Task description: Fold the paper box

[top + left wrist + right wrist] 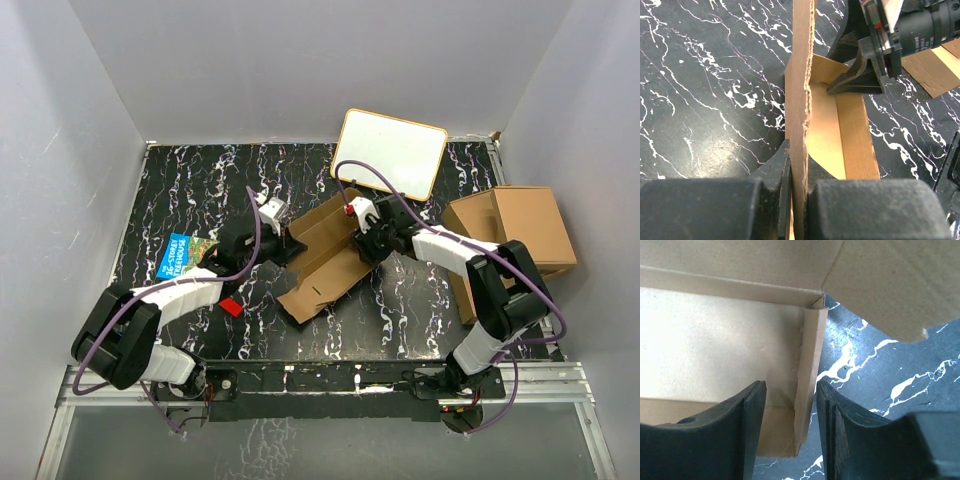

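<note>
The paper box (pixel 325 262) is a brown corrugated die-cut piece, partly folded, lying on the black marbled table between the two arms. My left gripper (pixel 283 245) is shut on the raised lid panel of the paper box (pixel 801 100), which stands edge-on between its pads. My right gripper (pixel 364 237) is at the box's far right side. It is open, its jaws standing on either side of a raised short wall (pixel 807 385) without touching it. In the left wrist view the right gripper (pixel 860 82) shows inside the box.
A white board (pixel 390 152) lies at the back. A larger brown cardboard box (pixel 515 235) stands at the right. A blue picture book (pixel 180 255) and a small red piece (pixel 231 306) lie at the left.
</note>
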Tool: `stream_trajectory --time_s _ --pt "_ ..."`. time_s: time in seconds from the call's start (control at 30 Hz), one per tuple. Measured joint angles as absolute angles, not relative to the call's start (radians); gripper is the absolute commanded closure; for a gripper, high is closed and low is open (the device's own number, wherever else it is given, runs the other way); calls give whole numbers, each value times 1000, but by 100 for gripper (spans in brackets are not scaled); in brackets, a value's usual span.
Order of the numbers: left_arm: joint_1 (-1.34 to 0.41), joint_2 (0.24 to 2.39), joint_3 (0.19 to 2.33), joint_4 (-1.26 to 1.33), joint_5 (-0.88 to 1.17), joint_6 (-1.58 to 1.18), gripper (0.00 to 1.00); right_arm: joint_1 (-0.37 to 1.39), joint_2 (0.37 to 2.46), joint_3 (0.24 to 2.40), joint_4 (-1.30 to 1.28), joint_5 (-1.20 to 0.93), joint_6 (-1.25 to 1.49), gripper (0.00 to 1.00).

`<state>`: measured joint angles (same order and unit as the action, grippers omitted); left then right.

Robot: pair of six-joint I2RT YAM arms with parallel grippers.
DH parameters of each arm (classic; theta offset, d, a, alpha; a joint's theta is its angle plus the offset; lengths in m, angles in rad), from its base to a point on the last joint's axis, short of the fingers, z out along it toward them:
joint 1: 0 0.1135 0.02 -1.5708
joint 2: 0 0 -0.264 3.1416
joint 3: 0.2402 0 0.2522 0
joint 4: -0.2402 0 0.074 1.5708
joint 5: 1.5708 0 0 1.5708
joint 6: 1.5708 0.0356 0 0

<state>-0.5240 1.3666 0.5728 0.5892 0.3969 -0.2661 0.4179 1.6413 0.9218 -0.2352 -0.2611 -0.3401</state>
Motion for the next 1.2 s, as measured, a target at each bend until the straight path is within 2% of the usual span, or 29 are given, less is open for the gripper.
stream_trajectory --time_s 0.13,0.4,0.63,0.67,0.77,0.93,1.07,1.2 --pt "-508 1367 583 572 414 -245 100 401 1608 922 -259 -308 -361 44" --pt "-493 1387 591 566 450 -235 100 340 1515 922 -333 -472 -446 43" --pt "-493 1376 586 566 445 -264 100 183 1369 892 -388 -723 -490 42" --pt "-493 1367 580 567 441 -271 100 150 1344 878 -392 -760 -485 44" --pt "-494 1322 545 566 408 -300 100 72 1308 843 -391 -835 -442 59" --pt "-509 1207 481 548 308 -361 100 -28 1343 770 -361 -927 -252 74" --pt "-564 1137 461 520 208 -388 100 -32 1427 759 -305 -910 -114 77" --pt "-627 1113 460 493 111 -415 100 68 1555 822 -311 -799 -61 80"
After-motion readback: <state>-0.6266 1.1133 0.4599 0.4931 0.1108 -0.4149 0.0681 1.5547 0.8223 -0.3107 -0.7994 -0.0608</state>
